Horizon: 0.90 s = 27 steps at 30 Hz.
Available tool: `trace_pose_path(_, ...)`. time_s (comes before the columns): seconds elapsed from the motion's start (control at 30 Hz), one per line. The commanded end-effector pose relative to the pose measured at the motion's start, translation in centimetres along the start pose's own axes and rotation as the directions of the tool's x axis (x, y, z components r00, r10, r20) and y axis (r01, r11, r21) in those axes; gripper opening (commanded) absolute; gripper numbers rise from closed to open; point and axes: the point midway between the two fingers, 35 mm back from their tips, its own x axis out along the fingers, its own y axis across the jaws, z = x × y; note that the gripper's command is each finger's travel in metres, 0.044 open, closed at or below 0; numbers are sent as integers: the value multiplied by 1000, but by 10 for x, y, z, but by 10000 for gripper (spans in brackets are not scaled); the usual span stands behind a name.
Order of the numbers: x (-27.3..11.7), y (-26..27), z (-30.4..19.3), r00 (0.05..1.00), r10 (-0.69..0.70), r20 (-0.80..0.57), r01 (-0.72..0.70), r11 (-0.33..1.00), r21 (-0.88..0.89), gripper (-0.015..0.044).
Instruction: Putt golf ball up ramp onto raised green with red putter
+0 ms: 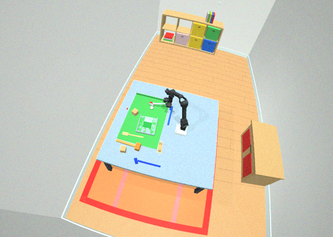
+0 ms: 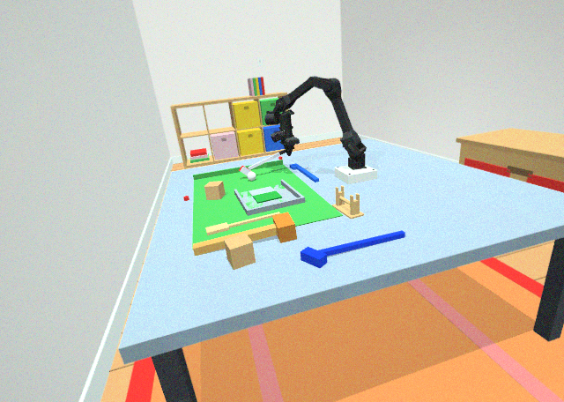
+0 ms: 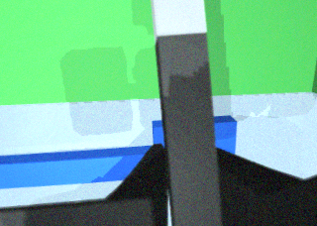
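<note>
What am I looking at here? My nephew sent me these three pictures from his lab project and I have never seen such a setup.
The black jointed thing is a robot arm bolted to a pale blue table. One picture looks down from high above, one from the table's side, and the close, blurry one comes from a camera on the arm's wrist. At the arm's tip is a gripper; its fingers are shut on the grey grip of a small red putter, whose red head sits beside a white golf ball. On the green mat stands a grey-framed raised green, the ball's target. Around it lie wooden blocks, a wooden mallet, two blue putters and a small wooden rack.
</note>
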Motion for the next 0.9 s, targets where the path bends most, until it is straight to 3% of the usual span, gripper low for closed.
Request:
trace_pose_path(0.0,0,56,0,1000,5,5,-5,1000,-9,0)
trace_pose_path(0.1,3,87,-6,1000,7,6,-7,1000,-10,0)
trace_pose_path(0.33,0,89,-6,1000,7,6,-7,1000,-10,0)
trace_pose_path(0.87,-57,88,-7,1000,7,6,-7,1000,-10,0)
